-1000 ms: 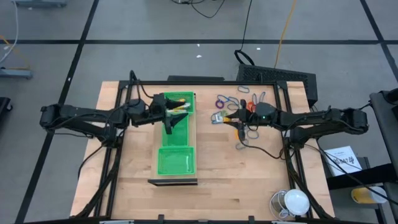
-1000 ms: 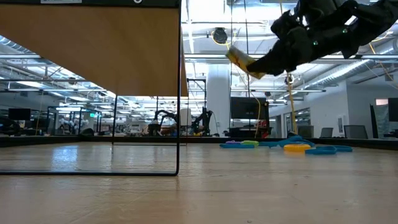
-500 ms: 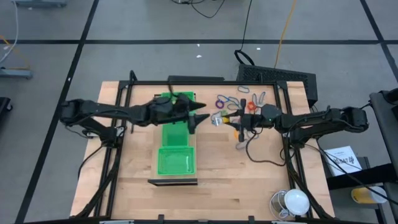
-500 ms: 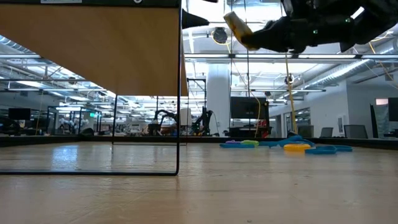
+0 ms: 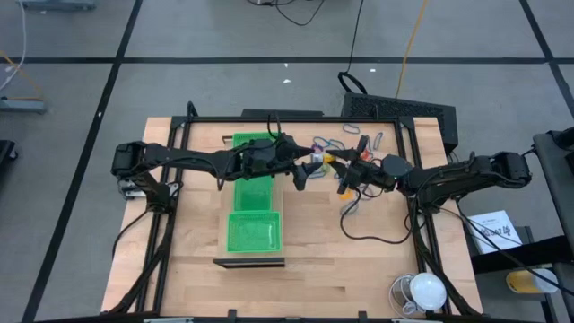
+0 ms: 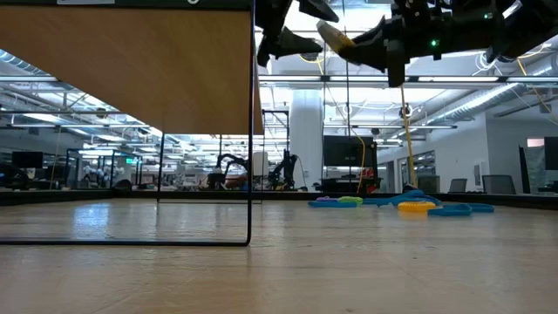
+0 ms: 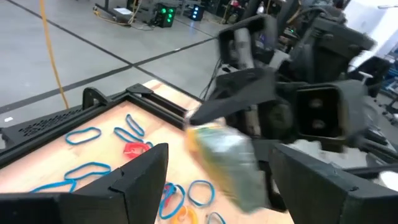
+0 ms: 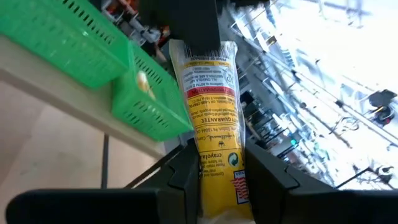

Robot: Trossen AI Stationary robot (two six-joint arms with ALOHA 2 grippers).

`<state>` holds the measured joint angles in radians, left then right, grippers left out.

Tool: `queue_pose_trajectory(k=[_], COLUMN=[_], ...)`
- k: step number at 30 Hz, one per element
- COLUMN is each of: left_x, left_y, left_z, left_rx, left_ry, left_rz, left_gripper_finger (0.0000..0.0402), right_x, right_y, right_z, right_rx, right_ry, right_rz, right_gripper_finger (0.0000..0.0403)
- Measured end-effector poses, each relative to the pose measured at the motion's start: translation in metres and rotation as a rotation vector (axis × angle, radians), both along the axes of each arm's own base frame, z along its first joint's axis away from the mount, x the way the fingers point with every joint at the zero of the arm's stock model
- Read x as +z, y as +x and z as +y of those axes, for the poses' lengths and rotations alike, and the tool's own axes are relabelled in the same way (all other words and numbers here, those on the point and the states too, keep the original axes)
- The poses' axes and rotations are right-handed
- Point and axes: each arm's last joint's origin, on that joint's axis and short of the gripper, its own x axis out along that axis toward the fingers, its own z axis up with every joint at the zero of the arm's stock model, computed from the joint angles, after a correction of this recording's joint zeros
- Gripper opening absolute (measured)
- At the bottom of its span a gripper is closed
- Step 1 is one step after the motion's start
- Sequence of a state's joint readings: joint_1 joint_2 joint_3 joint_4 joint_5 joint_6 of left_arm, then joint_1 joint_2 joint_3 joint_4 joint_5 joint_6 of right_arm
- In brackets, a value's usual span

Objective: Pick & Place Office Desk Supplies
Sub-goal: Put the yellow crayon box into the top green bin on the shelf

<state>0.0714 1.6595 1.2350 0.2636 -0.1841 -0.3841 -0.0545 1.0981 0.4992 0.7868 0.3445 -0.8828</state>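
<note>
My right gripper [image 5: 334, 164] is above the table's middle, right of the green tray [image 5: 253, 231], and is shut on a yellow printed packet [image 5: 318, 160] that is lifted clear. My left gripper [image 5: 300, 172] reaches across the tray's far end and is open. In the left wrist view its fingers stand on either side of the packet [image 7: 227, 158], apart from it. Coloured rubber bands [image 5: 345, 139] lie flat on the wood toward the far right. In the low view both grippers hang high, the left [image 6: 296, 24] next to the packet [image 6: 334, 35]. My right gripper pinches the packet's end [image 8: 219, 183] between its two fingers [image 8: 188, 174]. The fingers come about level from the table's right and lie along the packet. The packet is clear of the table and sticks out toward the left gripper, its free end [image 8: 202, 56] slightly raised.
The tray [image 8: 93, 50] has three compartments and holds a small item in its far one. A loose cable [image 5: 359, 211] loops on the table near the right arm. A white round object [image 5: 421, 292] sits at the near right corner. Bare wood lies near the front edge.
My left gripper has left the tray's far compartment and moved toward the table's right, up to the packet. My right gripper has risen with the packet, which now lies closer to level than it did a second ago.
</note>
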Motion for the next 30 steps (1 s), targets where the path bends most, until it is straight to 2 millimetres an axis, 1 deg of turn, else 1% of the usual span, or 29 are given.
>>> queue_pose_trajectory(k=[5, 8, 12, 17, 21, 24, 27, 30], left_x=[0.0, 0.0, 0.001, 0.002, 0.002, 0.003, 0.009, 0.024], left_y=[0.0, 0.0, 0.0, 0.0, 0.0, -0.003, -0.011, -0.027], left_z=[0.008, 0.01, 0.01, 0.01, 0.014, 0.019, 0.026, 0.033], left_rx=[0.027, 0.032, 0.008, -0.022, -0.007, 0.006, 0.024, 0.049], left_ry=[-0.044, -0.061, -0.066, -0.067, -0.065, -0.06, -0.041, -0.048], left_rz=[-0.022, -0.027, -0.038, -0.042, -0.04, -0.028, -0.005, 0.009], left_gripper_finger=[0.0284, 0.0272, 0.0221, 0.0145, 0.0098, 0.0076, 0.0067, 0.0071], right_x=[0.003, 0.003, 0.003, 0.002, 0.002, 0.001, 0.001, -0.001], right_y=[0.0, 0.0, 0.0, 0.0, 0.0, -0.001, -0.004, -0.01], right_z=[0.0, 0.0, 0.0, 0.001, 0.001, 0.0, -0.002, -0.002], right_rx=[-0.002, -0.006, 0.0, 0.018, 0.029, -0.011, -0.089, -0.097], right_ry=[-0.003, 0.003, 0.012, 0.098, 0.187, 0.26, 0.325, 0.391], right_rz=[-0.036, -0.032, -0.034, -0.067, -0.101, -0.129, -0.137, -0.107], right_gripper_finger=[0.0093, 0.0093, 0.0093, 0.01, 0.0126, 0.0157, 0.019, 0.022])
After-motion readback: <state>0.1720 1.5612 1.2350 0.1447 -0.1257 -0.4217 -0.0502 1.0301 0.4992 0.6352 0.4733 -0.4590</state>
